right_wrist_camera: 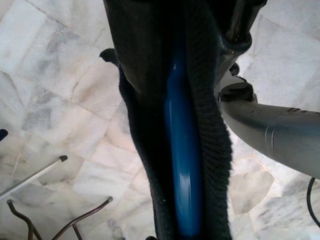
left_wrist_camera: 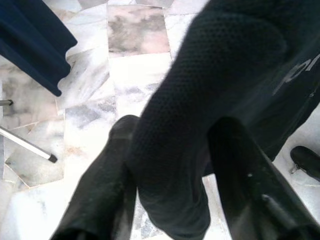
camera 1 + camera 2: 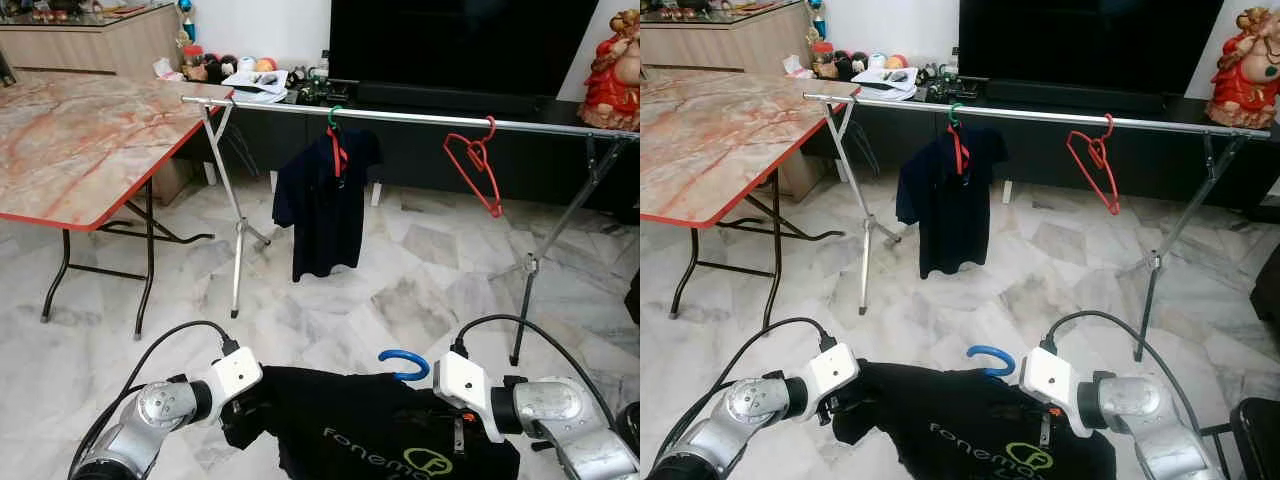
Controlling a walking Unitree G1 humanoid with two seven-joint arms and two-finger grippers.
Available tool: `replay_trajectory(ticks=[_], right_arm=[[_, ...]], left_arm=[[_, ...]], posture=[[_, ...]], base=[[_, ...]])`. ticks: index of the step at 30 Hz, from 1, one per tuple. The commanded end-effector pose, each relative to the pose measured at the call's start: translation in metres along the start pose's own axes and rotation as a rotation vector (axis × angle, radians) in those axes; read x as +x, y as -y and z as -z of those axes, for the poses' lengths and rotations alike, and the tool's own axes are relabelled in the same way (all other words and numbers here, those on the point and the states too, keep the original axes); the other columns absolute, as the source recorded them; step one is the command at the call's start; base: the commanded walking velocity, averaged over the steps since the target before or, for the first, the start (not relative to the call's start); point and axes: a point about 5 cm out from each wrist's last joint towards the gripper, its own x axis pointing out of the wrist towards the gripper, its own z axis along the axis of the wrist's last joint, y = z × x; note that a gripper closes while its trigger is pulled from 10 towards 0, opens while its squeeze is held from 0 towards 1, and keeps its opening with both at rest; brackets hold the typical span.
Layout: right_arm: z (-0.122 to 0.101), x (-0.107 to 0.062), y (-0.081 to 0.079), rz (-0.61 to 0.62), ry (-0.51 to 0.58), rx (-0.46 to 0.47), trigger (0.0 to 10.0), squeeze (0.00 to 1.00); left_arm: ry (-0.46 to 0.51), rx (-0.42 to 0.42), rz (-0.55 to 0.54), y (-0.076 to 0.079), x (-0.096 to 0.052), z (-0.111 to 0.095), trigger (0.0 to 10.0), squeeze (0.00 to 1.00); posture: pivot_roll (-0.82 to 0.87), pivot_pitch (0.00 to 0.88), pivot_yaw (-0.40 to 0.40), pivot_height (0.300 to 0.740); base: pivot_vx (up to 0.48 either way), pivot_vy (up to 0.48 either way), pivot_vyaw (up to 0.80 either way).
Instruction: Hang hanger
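In the left eye view, a black shirt [image 3: 370, 430] on a blue hanger [image 3: 405, 364] is held low between the two arms, its blue hook rising just beside the right claw [image 3: 460, 425] and well apart from the left claw [image 3: 232, 415], so the right arm is the nearer one to the hook. The silver rail [image 3: 420, 118] lies ahead of and above both claws, its long axis running across from left to right, with a bare stretch between a dark shirt [image 3: 325, 200] and an empty red hanger [image 3: 475, 165]; a marble desk [image 3: 80, 140] stands off to the left. In the left wrist view, the left claw's fingers [image 2: 107, 190] are seen pinching a fold of the black shirt. In the right wrist view, the blue hanger runs lengthwise along the right claw, wrapped in black cloth; the grip appears pressed onto it.
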Motion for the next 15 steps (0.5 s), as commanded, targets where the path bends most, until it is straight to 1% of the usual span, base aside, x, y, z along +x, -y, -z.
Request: replay_trajectory(ticks=[1, 15], right_arm=[[-0.0112, -0.0051, 0.0028, 0.014, 0.040, -0.033, 10.0, 0.00], [-0.0104, -0.0028, 0.0040, 0.022, 0.029, -0.028, 10.0, 0.00]], left_arm=[[-0.011, 0.007, 0.019, 0.0017, 0.0011, 0.0010, 0.0, 0.00], [-0.021, 0.011, 0.035, 0.0019, -0.0010, 0.0030, 0.0, 0.00]], posture=[[0.10, 0.040, 0.009, 0.740], [0.11, 0.048, 0.007, 0.740]], base=[[0.000, 0.000, 0.00], [0.000, 0.000, 0.00]])
